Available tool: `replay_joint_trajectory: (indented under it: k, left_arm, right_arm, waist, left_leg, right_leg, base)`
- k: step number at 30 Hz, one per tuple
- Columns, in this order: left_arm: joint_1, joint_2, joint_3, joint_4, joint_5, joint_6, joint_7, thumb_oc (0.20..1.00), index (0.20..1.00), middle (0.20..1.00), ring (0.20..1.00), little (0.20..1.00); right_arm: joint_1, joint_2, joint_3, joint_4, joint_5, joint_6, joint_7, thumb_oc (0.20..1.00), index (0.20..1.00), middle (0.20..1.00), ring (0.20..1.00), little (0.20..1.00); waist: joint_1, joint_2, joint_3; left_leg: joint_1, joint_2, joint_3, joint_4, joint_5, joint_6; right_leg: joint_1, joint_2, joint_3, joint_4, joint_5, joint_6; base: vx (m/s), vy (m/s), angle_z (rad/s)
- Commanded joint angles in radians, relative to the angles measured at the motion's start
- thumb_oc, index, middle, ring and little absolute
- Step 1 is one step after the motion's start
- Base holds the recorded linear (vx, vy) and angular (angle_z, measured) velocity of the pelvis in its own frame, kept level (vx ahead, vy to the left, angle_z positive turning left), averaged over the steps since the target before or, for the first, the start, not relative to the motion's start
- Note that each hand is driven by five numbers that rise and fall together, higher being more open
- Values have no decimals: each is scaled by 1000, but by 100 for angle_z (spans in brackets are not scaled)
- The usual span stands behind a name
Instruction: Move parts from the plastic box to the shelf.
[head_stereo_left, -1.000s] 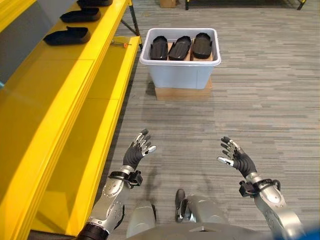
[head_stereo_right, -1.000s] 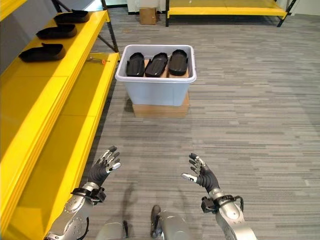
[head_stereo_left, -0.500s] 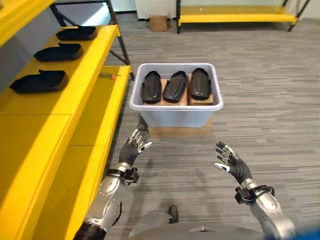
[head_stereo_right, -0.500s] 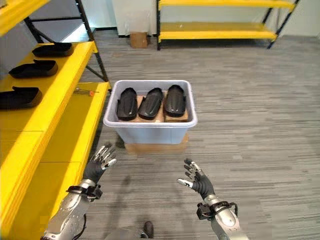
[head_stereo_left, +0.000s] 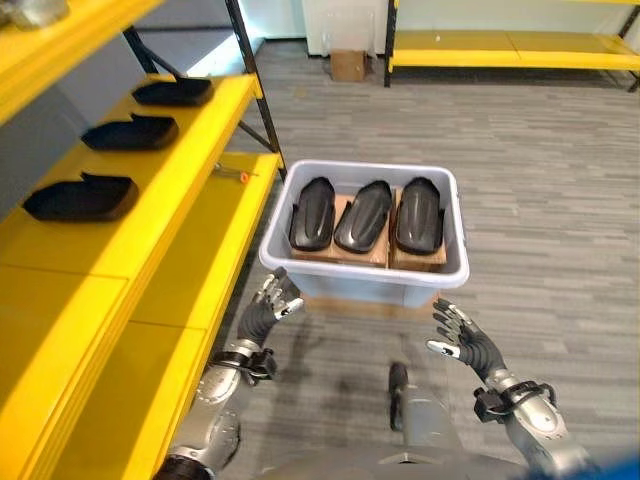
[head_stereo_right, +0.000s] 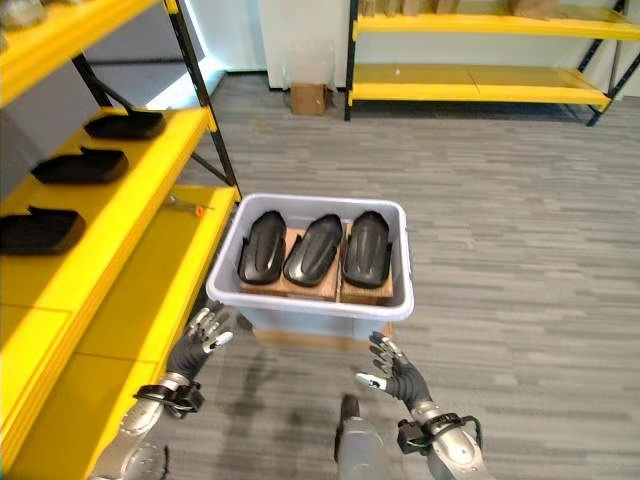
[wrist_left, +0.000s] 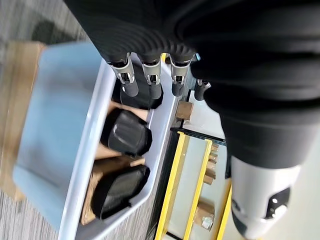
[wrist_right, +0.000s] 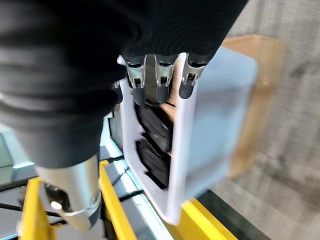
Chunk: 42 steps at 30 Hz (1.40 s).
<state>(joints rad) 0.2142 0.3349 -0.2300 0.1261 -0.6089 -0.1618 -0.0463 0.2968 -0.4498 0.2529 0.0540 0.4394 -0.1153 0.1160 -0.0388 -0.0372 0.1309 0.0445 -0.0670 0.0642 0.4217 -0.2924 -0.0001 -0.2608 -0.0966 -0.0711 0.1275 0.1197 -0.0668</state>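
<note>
1. I see the pale grey rectangular plastic box (head_stereo_left: 365, 272) resting on a flat brown cardboard slab (head_stereo_right: 300, 338) on the floor; inside it lie three black moulded plastic parts (head_stereo_left: 366, 215) side by side, on brown card.
2. My left hand (head_stereo_left: 272, 303) hangs just short of the box's near left corner, fingers straight and spread, holding nothing; my right hand (head_stereo_left: 460, 337) hangs just short of the box's near right corner, fingers likewise straight and empty.
3. The relation that matters: the parts lie ahead of both sets of fingertips, beyond the box's near wall and below its rim; each part's long axis runs from the near wall to the far wall, so I judge a grasp must come over the rim.
4. The left hand looks nearer the leftmost part, the right hand nearer the rightmost; the middle part sits about evenly between them.
5. Left of the box, the yellow metal shelf (head_stereo_left: 170, 190) already carries three black parts (head_stereo_left: 80, 198) in a row.
6. Hard to make out: how deep the parts sit; the card hides the box's floor.
</note>
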Motion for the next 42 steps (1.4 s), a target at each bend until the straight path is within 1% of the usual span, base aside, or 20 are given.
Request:
replay_joint_trajectory:
  k: [1,6,11,14,15,16,17,18,19,20,21,22,23,24,25,27,30,31,37,42]
  left_arm:
    - [9,57,26,-87,6,-39,-28,1000,1000,1000,1000,1000]
    - [27,58,32,-96,7,-32,-30,1000,1000,1000,1000,1000]
    - [30,54,36,-91,5,-29,-29,1000,1000,1000,1000,1000]
    - [-9,47,23,-79,-6,-38,-18,1000,1000,1000,1000,1000]
    - [-18,47,23,-84,-11,-41,-15,1000,1000,1000,1000,1000]
    - [-21,49,25,-90,-8,-39,-14,1000,1000,1000,1000,1000]
    - [-15,48,27,-90,-11,-35,-19,1000,1000,1000,1000,1000]
    - [-10,50,25,-91,-8,-35,-18,1000,1000,1000,1000,1000]
    - [-5,48,23,-93,-7,-35,-15,1000,1000,1000,1000,1000]
    - [-3,45,24,-89,-1,-34,-9,1000,1000,1000,1000,1000]
    - [-3,44,24,-89,-1,-34,-9,1000,1000,1000,1000,1000]
    - [-5,43,25,-87,1,-36,-2,1000,1000,1000,1000,1000]
    - [-8,41,26,-88,2,-35,-5,1000,1000,1000,1000,1000]
    - [-18,41,20,-81,2,-36,-16,1000,1000,1000,1000,1000]
    - [-24,45,22,-81,0,-34,-21,1000,1000,1000,1000,1000]
    - [-33,57,19,-82,2,-35,-31,1000,1000,1000,1000,1000]
    - [-37,68,20,-85,2,-30,-33,1000,1000,1000,1000,1000]
    - [-44,77,22,-86,9,-29,-30,1000,1000,1000,1000,1000]
    - [-74,90,38,-103,22,-29,-25,1000,1000,1000,1000,1000]
    - [-117,91,68,-145,19,-40,-15,1000,1000,1000,1000,1000]
  right_arm:
    - [-35,-19,-30,-51,12,-45,8,1000,1000,1000,1000,1000]
    - [-24,-27,-41,-52,10,-42,10,1000,1000,1000,1000,1000]
    - [-25,-26,-42,-48,5,-41,10,1000,1000,1000,1000,1000]
    - [-39,-29,-46,-43,16,-54,-12,1000,1000,1000,1000,1000]
    - [-47,-36,-47,-44,15,-59,-14,1000,1000,1000,1000,1000]
    - [-51,-43,-46,-50,8,-59,-16,1000,1000,1000,1000,1000]
    - [-50,-45,-47,-44,9,-58,-22,1000,1000,1000,1000,1000]
    - [-50,-43,-48,-33,8,-58,-31,1000,1000,1000,1000,1000]
    - [-49,-42,-50,-29,7,-57,-38,1000,1000,1000,1000,1000]
    - [-52,-40,-52,-27,3,-60,-44,1000,1000,1000,1000,1000]
    - [-52,-41,-52,-27,3,-60,-44,1000,1000,1000,1000,1000]
    - [-50,-39,-58,-23,5,-62,-47,1000,1000,1000,1000,1000]
    - [-46,-35,-68,-22,7,-59,-46,1000,1000,1000,1000,1000]
    - [-46,-25,-72,-19,-10,-58,-35,1000,1000,1000,1000,1000]
    - [-46,-24,-74,-19,-13,-53,-33,1000,1000,1000,1000,1000]
    - [-50,-15,-84,-24,-22,-51,-26,1000,1000,1000,1000,1000]
    - [-50,-16,-87,-28,-36,-45,-25,1000,1000,1000,1000,1000]
    - [-50,-12,-89,-35,-37,-45,-24,1000,1000,1000,1000,1000]
    - [-66,-16,-109,-72,-80,-53,-31,1000,1000,1000,1000,1000]
    - [-145,-42,-129,-103,-150,-70,-60,1000,1000,1000,1000,1000]
  waist:
    - [-2,-2,-22]
    - [-3,1,-39]
    - [-4,5,-37]
    - [-3,-9,-3]
    - [0,-16,12]
    - [1,-21,18]
    - [-7,-23,13]
    - [-7,-19,2]
    - [2,-14,-4]
    - [9,-4,-9]
    - [9,-4,-8]
    - [7,9,-13]
    - [0,18,-15]
    - [-9,34,-29]
    - [-9,32,-31]
    - [-2,22,-37]
    - [6,14,-37]
    - [5,6,-41]
    - [-3,-4,-49]
    - [-6,-3,-55]
  left_leg:
    - [-81,61,7,-162,92,21]
    - [-46,95,8,-210,114,-2]
    - [-46,115,1,-198,130,-23]
    - [-186,112,-36,52,248,-86]
    - [-211,107,-47,98,263,-97]
    - [-219,118,-48,95,265,-96]
    - [-185,210,-7,-4,267,-91]
    - [-174,269,-14,-109,275,-90]
    - [-145,292,-31,-187,295,-94]
    - [-153,318,-79,-249,329,-103]
    - [-145,319,-79,-259,334,-105]
    - [-151,358,-98,-308,377,-119]
    - [-138,349,-79,-314,354,-122]
    - [-123,337,-43,-322,314,-127]
    - [-117,323,-38,-319,308,-130]
    - [-103,283,-15,-303,262,-116]
    - [-97,260,9,-286,236,-104]
    - [-99,247,28,-264,218,-98]
    - [-98,235,54,-225,184,-90]
    - [-82,244,65,-233,195,-94]
  right_leg:
    - [128,-58,-44,55,-133,178]
    - [150,-35,-49,48,-156,169]
    - [162,-21,-53,56,-177,156]
    - [193,-21,-52,20,-178,119]
    - [200,-21,-60,14,-180,113]
    - [206,-22,-66,12,-183,113]
    - [211,-35,-67,16,-189,122]
    - [207,-46,-64,22,-194,136]
    - [207,-52,-52,31,-202,145]
    - [205,-54,-37,38,-211,154]
    - [207,-53,-37,41,-214,153]
    - [204,-61,-32,57,-224,164]
    - [205,-71,-31,59,-226,174]
    - [214,-106,-39,62,-209,197]
    - [217,-119,-40,59,-192,201]
    - [235,-162,-33,40,-148,225]
    - [240,-190,-29,30,-128,240]
    - [246,-212,-30,27,-112,249]
    - [254,-234,-32,24,-102,262]
    - [256,-226,-25,25,-107,265]
  base:
    - [80,-116,-1]
    - [62,-120,-29]
    - [20,-82,-1]
    - [-99,-77,14]
    - [-98,-43,47]
    - [-1,33,43]
    - [91,146,32]
    - [157,207,27]
    - [160,245,23]
    - [117,143,-8]
    - [100,187,-26]
    - [73,181,-31]
    - [157,364,-20]
    - [129,316,-15]
    - [142,307,-9]
    - [103,213,-2]
    - [88,160,-9]
    - [100,119,-19]
    - [84,56,-11]
    - [72,-10,-19]
